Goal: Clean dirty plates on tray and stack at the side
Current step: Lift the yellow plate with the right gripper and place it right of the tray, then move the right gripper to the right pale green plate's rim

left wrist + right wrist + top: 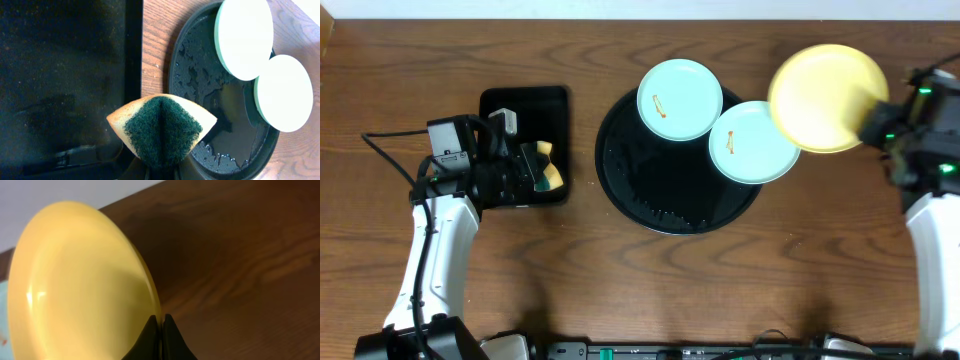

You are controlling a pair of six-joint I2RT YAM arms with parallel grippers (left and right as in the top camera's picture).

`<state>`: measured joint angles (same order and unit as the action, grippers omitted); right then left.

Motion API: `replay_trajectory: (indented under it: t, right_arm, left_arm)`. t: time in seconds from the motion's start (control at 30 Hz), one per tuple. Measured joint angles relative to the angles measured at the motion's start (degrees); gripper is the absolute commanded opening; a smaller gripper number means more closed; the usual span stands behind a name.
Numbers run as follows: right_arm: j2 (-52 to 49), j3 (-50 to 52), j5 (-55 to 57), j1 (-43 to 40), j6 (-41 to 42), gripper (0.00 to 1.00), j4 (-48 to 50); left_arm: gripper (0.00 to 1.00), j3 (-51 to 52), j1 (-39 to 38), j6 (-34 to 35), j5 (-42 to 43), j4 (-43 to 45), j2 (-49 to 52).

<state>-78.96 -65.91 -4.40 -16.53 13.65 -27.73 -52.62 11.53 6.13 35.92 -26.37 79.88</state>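
Overhead, the round black tray sits mid-table with beads of water along its near edge, and everything else is placed from it. Two pale mint plates rest on it. One mint plate lies at the tray's far side and overhangs the rim, with a small orange-brown smear left of its centre. The second mint plate lies at the tray's right side, also jutting past the rim, and has a similar smear on its left part. Their edges come together between them and touch.

The yellow plate is off the tray, up in the air beyond its far-right rim, and from above it covers a sliver of the second mint plate. The right gripper has it by the rim. In the right wrist view the two black jaws are pinched tight on the thin edge, and the plate is held somewhat tilted over the bare wooden table.

Left of the round tray, just beside it, lies a smaller rectangular black tray. The left gripper hangs over that tray's near-right corner, clamped on a folded sponge, yellow with a dark green scouring face. In the left wrist view the sponge shows in front of the strip of wood between the two trays
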Motion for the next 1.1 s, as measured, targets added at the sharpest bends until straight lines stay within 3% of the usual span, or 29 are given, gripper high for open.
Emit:
replay_trajectory:
  t: [0.2,0.5,0.53,0.57,0.63,0.7,0.93,1.1]
  right_arm:
    - [-11.4,0.0,-5.0,-9.1,0.8,0.01,5.7]
    - [-26.4,0.0,-6.0,-13.4,1.0,0.06,12.0]
    - [-27.2,0.0,-5.7,-13.8,1.0,0.12,12.5]
    - [-28.0,0.0,-5.6,-14.3,1.0,0.33,12.8]
    - [-28.5,0.0,-5.2,-14.8,1.2,0.6,13.0]
    - [-28.5,0.0,-5.0,-14.8,1.3,0.65,13.1]
    - [-27.0,0.0,-16.2,-15.7,-4.0,0.57,11.0]
    - [-21.3,-5.1,-25.0,-13.4,-10.4,0.62,1.2]
  left_arm:
    - [0.08,0.0,0.0,0.0,0.0,-0.2,0.0]
    - [0.07,0.0,0.0,0.0,0.0,-0.3,0.0]
    - [0.08,0.0,0.0,0.0,0.0,-0.3,0.0]
    - [0.08,0.0,0.0,0.0,0.0,-0.3,0.0]
    - [0.08,0.0,0.0,0.0,0.0,-0.3,0.0]
    - [0.08,0.0,0.0,0.0,0.0,-0.3,0.0]
    - [0.08,0.0,0.0,0.0,0.0,-0.3,0.0]
    - [0.08,0.0,0.0,0.0,0.0,-0.3,0.0]
